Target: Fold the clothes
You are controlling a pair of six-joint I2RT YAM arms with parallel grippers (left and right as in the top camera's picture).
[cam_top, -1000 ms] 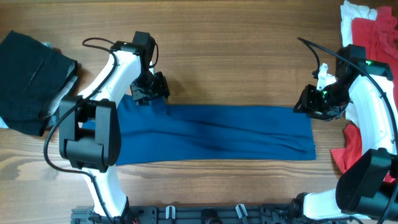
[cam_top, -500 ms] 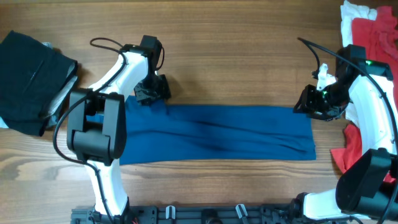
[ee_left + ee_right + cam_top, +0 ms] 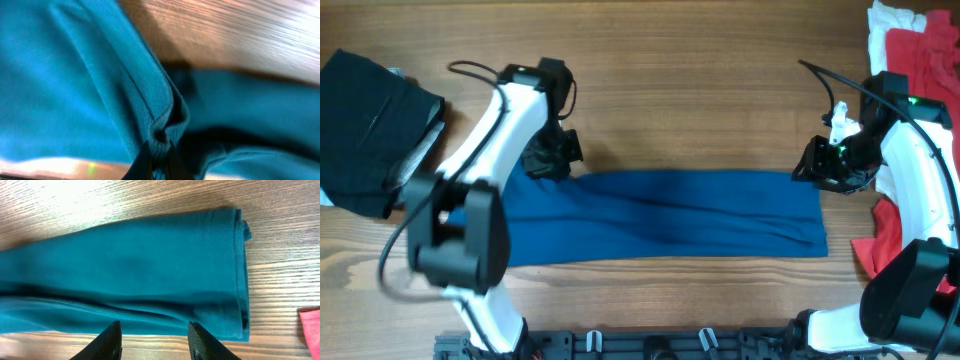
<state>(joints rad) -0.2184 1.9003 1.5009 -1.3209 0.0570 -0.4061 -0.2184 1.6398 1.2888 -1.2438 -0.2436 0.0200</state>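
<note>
Wood-grain surface (image 3: 720, 80). Blue shirt (image 3: 680, 215): long flat band of fine knit across the centre, creased lengthwise. Black cloth (image 3: 365, 130) heaped at left edge. Red tee (image 3: 920, 55) and white garment (image 3: 890, 20) crumpled at right edge. Left gripper (image 3: 550, 160): jaws clamped on shirt's upper-left hem. Right gripper (image 3: 817, 165): jaws apart above shirt's right end.
</note>
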